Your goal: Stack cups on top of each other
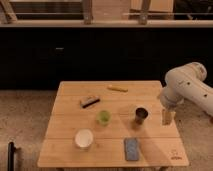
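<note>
Pale wooden table [65, 150], dark metallic tumbler [141, 115], matt green cup [103, 117], smooth white cup [83, 138], gripper [166, 119] just beside table edge.

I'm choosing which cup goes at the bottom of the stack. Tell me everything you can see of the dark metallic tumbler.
The dark metallic tumbler is a small open-topped cup, dark grey with a faint metal-like sheen, narrowing slightly toward its base. It stands upright on the wooden table, right of centre, touching nothing else. The green cup stands apart on its left in the picture. The claw hangs apart on its right, near the table's edge. Its dark inside is visible.
</note>
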`<state>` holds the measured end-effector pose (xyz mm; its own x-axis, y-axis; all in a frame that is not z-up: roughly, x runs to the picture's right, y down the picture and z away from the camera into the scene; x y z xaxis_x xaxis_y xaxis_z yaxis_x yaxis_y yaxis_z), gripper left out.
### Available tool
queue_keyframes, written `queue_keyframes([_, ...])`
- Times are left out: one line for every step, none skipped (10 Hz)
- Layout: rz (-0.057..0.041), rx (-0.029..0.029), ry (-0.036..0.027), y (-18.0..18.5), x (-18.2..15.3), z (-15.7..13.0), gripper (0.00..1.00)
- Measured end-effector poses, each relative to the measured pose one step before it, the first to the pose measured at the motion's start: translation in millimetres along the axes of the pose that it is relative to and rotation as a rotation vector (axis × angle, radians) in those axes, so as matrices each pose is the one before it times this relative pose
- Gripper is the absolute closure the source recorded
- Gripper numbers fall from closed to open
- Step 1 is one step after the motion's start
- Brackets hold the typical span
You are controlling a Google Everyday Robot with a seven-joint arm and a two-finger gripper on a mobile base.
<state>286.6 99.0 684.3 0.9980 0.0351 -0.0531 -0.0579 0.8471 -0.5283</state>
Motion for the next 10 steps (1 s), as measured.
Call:
queue_keyframes([-0.00001,0.0,-0.00004,0.0,-0.02,0.0,0.2])
queue_keyframes([0.00008,-0.00004,0.00005,0.01,0.05,0.02,0.2])
queue_keyframes([-0.0001,0.00003,-0.00002,-0.01,-0.05,-0.03,0.2])
queue_keyframes([0.00002,-0.00005,0.0,0.02,0.01,0.03,0.2])
queue_keyframes([0.00004,0.00005,0.00001,-0.02,0.02,-0.01,0.2])
queue_keyframes([-0.00001,-0.00003,-0.00002,0.01,-0.01,0.01,0.2])
queue_keyframes([-0.00004,-0.00006,-0.00006,0.01,-0.03,0.03,0.2])
queue_keyframes([-0.00001,0.00004,0.0001,-0.01,0.03,-0.02,0.2])
queue_keyframes([0.00006,0.00003,-0.00004,-0.01,-0.01,-0.01,0.2])
queue_keyframes([0.00002,0.0,0.00003,0.01,0.03,-0.01,0.2])
